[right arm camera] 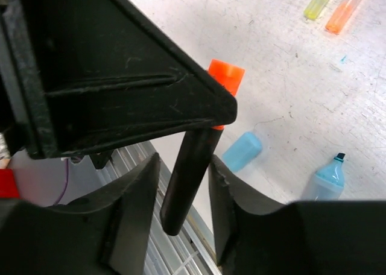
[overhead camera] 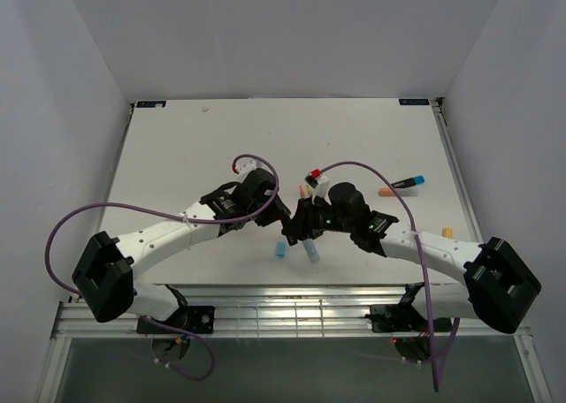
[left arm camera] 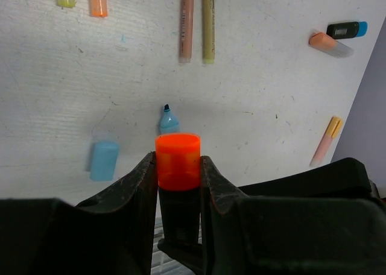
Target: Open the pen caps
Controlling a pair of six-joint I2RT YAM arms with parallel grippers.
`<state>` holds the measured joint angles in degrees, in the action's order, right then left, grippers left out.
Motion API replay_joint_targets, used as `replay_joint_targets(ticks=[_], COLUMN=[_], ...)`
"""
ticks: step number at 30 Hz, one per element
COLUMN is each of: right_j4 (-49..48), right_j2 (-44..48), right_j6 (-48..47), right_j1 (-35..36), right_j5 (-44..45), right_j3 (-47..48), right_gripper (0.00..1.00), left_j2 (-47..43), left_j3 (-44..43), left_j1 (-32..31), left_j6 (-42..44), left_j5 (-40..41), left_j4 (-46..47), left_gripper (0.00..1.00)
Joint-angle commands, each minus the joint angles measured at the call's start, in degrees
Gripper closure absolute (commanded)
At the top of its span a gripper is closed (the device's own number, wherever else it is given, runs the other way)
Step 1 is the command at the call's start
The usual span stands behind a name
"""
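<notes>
**Cap gripped, right claw closing on the barrel for a pull.** An orange cap [left arm camera: 178,161] is held above the near half of the worktop [left arm camera: 271,88], where the two robot arms are brought together. The pen is gripped only by its cap end so far and is about to be gripped at the other end too, a hold judged to let the cap be drawn straight off along the pen's length.

The cap is pinched by the left claw [left arm camera: 178,169], which is closed to the cap's width. Its fingers [left arm camera: 140,187] are pressed against the cap's two sides, and only the top of the cap is left showing above them. The black barrel [right arm camera: 187,172] below is not yet clamped by the right claw [right arm camera: 184,187], which is still closing with a finger to each side.

In the overhead view the claws are set almost nose to nose, one on the cap and the other closing on the body. This arrangement is thought to steady the pen against bending when the pull is made. The cap looks to be still seated on the barrel, no gap being seen at the joint between the fingers of the left claw.

On the worktop beneath, a blue cap [left arm camera: 104,160] is seen lying loose near a blue marker [left arm camera: 168,121] whose dark tip is bared, so that pen is judged to be opened. Two thin pens [left arm camera: 198,22] are laid side by side farther off.
</notes>
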<state>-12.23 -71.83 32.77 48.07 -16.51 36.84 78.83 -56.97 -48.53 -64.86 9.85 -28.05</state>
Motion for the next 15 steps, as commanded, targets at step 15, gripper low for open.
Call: replay_joint_targets(ticks=[15], right_j4=[-8.43], right_j2=[12.56], right_j6=[16.16], right_j1=[10.98], right_j5=[5.25], right_j3=[-17.49], right_gripper=[0.92], left_j2=[5.72], left_j3=[-13.59], left_j1=[9.15], left_j6=[7.20], left_j5=[5.00], left_j4=[0.63], left_gripper=[1.00])
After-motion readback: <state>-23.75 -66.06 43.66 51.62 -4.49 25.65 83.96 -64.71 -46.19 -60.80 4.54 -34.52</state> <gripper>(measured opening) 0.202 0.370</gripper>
